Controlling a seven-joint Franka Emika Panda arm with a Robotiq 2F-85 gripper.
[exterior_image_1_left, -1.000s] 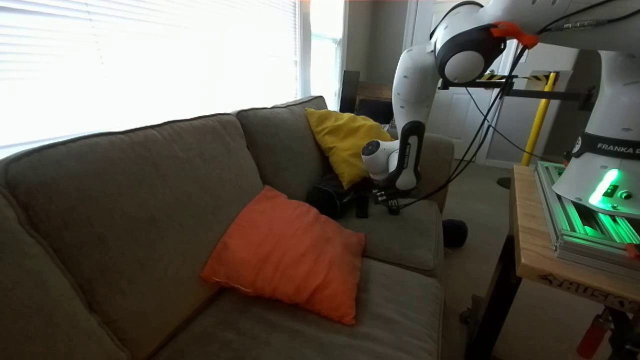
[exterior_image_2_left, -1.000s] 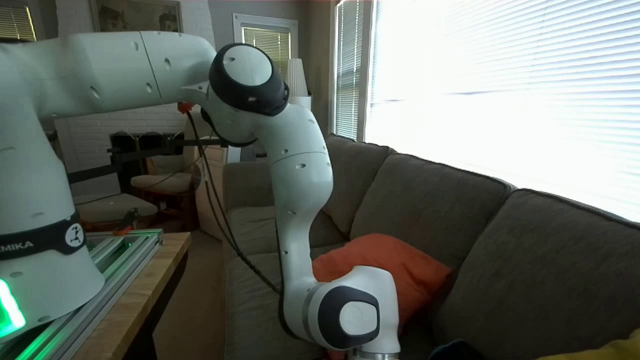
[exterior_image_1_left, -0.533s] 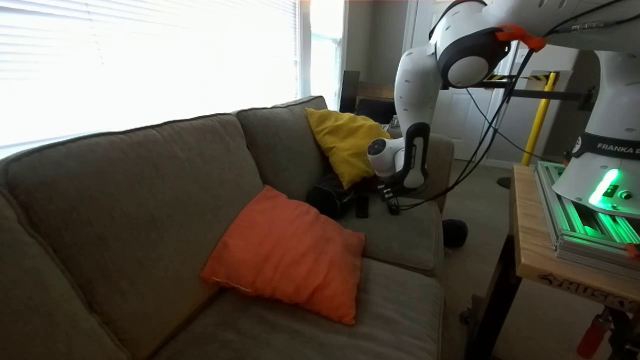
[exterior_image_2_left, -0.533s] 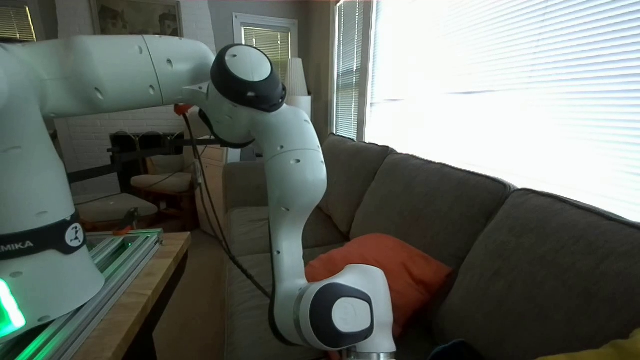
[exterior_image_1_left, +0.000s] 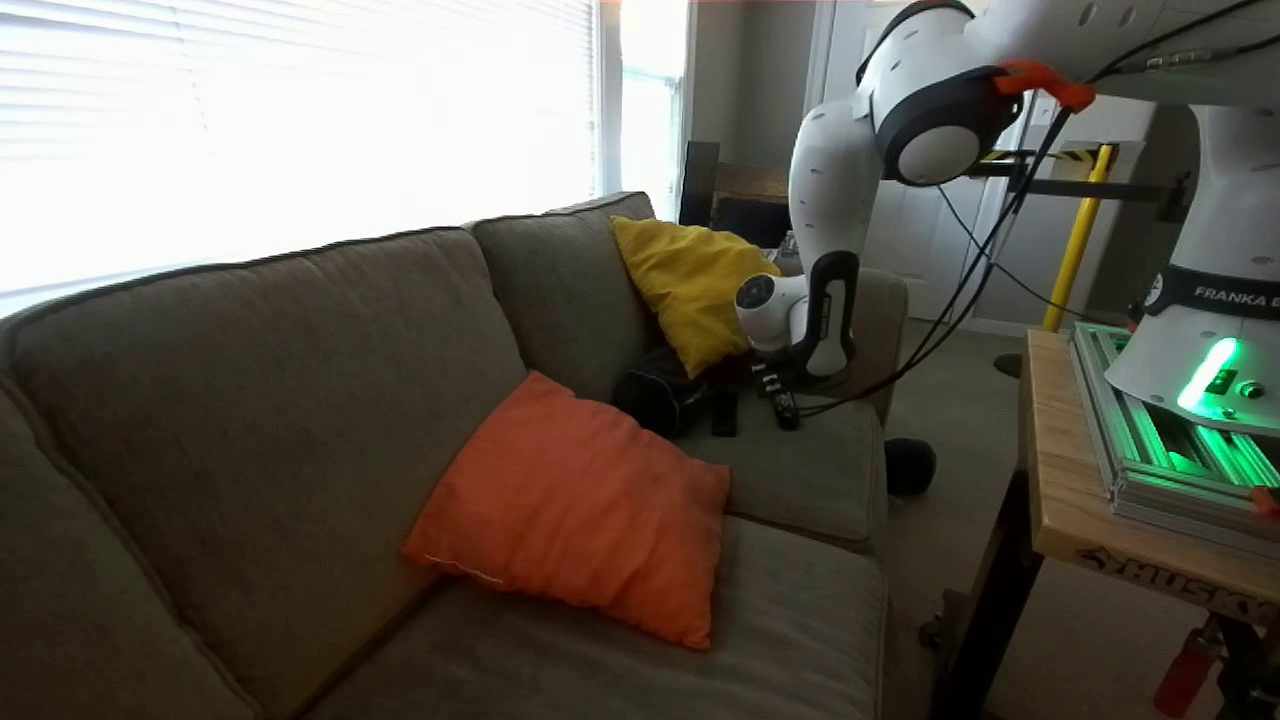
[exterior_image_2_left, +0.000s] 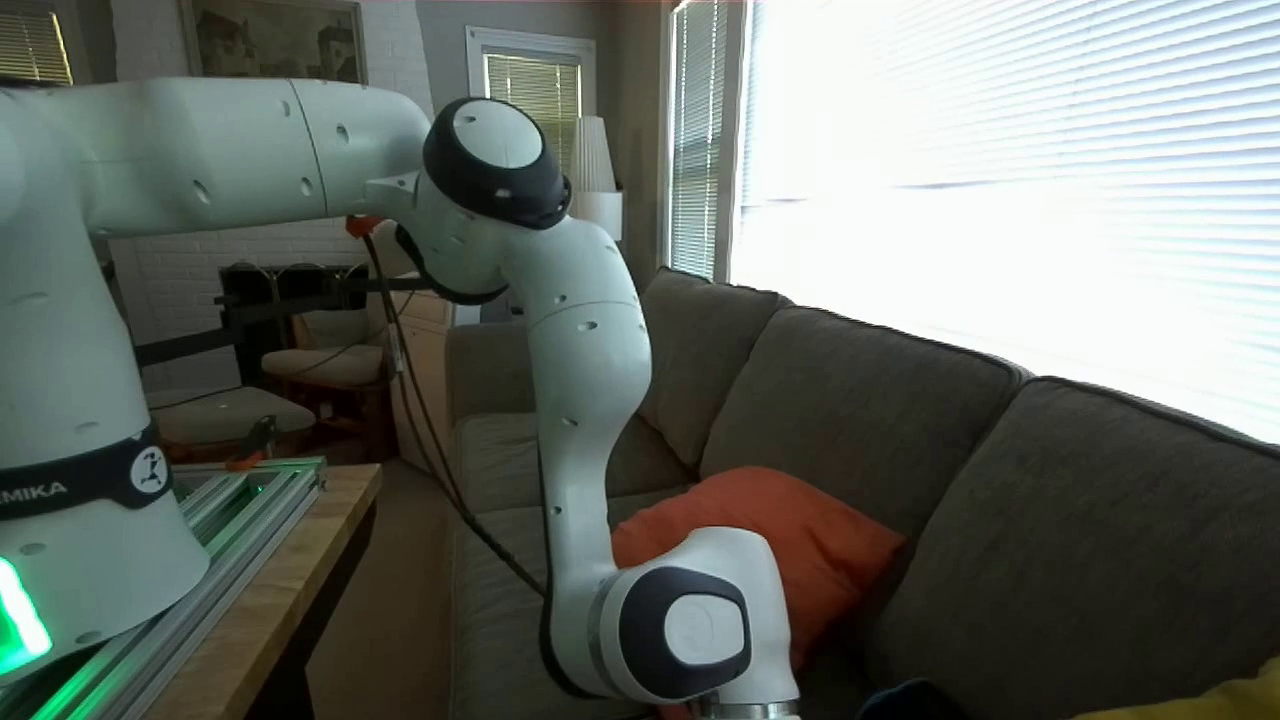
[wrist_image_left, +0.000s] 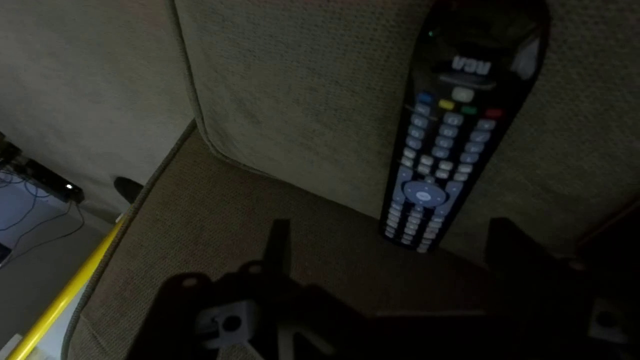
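Poised with gripper (wrist_image_left: 391, 223) spread wide, empty, near a remote (wrist_image_left: 447, 135) on the sofa (exterior_image_1_left: 810, 480) — seemingly at alignment stage, needing centring before closing.

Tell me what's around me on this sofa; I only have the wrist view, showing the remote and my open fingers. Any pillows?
Observer: Yes, in an exterior view a yellow pillow leans against the backrest.
Operator: Any other pillow, besides what I see around the remote?
Observer: An orange pillow lies on the sofa seat, apart from the gripper.
Operator: And what does my arm's base stand on?
Observer: A metal frame on a wooden-topped workbench.
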